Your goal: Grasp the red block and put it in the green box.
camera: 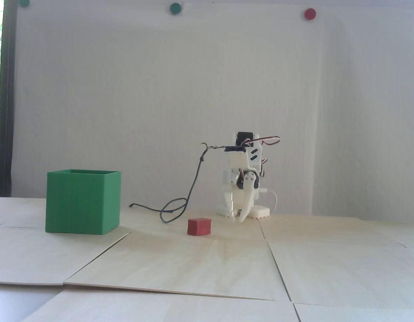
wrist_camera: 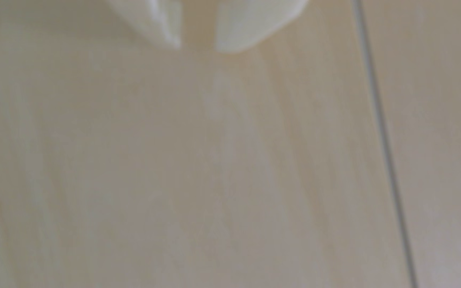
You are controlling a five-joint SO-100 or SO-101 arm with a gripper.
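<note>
Fixed view: the green box (camera: 83,201) stands open-topped on the desk (camera: 200,265), well left of the red block (camera: 199,226). A dark cable (camera: 180,208) loops on the desk between them, behind the red block. The red block lies flat on the desk. Right of the red block and behind it, the white arm (camera: 243,174) sits folded, its tool (camera: 237,218) pointing down near the desk. Wrist view: the tool (wrist_camera: 197,48) shows a narrow gap between its tips, nothing held.

no readable text, no labels, no brands, no numbers anywhere
</note>
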